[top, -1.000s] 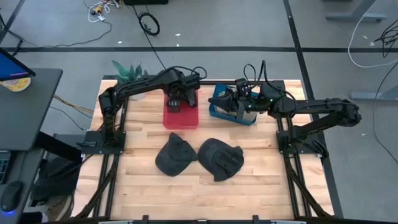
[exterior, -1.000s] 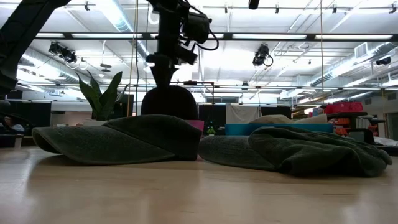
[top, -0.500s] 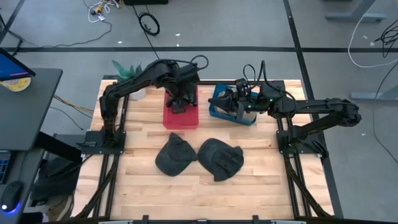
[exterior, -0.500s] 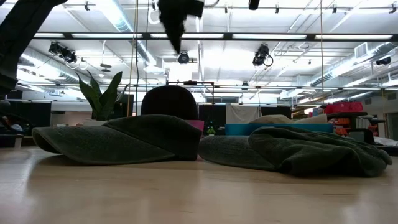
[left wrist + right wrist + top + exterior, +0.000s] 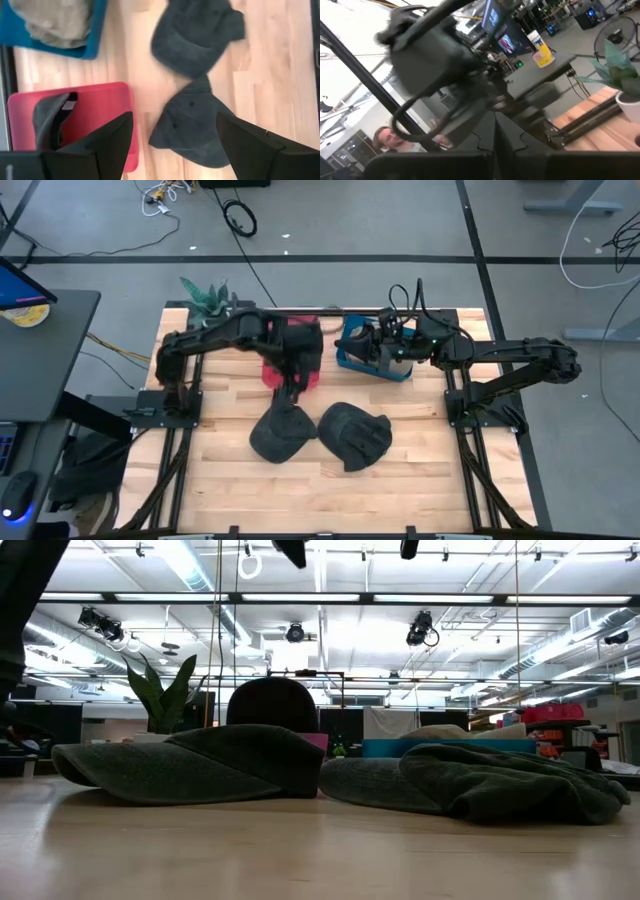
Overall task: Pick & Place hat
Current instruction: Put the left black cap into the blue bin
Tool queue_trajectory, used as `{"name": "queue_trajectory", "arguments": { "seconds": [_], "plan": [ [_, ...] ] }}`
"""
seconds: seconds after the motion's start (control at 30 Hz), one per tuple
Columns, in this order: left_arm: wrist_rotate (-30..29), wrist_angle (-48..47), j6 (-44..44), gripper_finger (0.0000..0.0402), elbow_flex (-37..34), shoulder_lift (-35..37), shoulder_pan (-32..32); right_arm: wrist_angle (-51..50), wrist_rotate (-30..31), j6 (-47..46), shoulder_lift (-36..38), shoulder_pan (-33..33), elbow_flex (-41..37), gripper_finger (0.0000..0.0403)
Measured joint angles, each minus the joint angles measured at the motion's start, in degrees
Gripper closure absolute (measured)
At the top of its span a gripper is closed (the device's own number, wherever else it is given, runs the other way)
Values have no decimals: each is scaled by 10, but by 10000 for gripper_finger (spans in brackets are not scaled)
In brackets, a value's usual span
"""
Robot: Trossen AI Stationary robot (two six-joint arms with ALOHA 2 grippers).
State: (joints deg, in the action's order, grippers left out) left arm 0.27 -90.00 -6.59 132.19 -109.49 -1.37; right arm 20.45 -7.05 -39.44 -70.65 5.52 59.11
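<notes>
In the red bin (image 5: 107,107) at the back of the table (image 5: 300,480) a dark hat (image 5: 50,117) stands on edge against one wall; from the low view it shows as a dark dome (image 5: 273,700) behind the caps in front. Forward of the red bin, on the bare wood, lie two more dark caps: the near cap (image 5: 280,430), just in front of the bin, and the far cap (image 5: 355,435) beside it toward the right arm, the two touching or nearly so. Beside the red bin on the right arm's side sits a blue bin (image 5: 350,358) with a pale hat (image 5: 55,22) in it.

The left gripper (image 5: 172,145) hangs above the red bin's front edge, over the near cap, its fingers (image 5: 107,142) spread wide with nothing between them. The right gripper (image 5: 385,348) waits over the blue bin, its fingers together. A potted plant (image 5: 205,295) stands at the table's back corner past the red bin.
</notes>
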Motion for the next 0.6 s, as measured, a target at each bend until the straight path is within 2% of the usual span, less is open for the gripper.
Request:
{"name": "queue_trajectory", "arguments": {
  "seconds": [0.17, 0.43, 0.6],
  "plan": [
    [-22, 0, 21, 111, -6, 0, 36, -21, -13, 6, 0, 0, 0, 398],
    [-22, 0, 115, 111, -6, 1, 72, -57, -35, 21, 0, 0, 0, 397],
    [-22, 0, 134, 111, -6, 1, 100, -86, -72, 31, 0, 0, 0, 397]
  ]
}}
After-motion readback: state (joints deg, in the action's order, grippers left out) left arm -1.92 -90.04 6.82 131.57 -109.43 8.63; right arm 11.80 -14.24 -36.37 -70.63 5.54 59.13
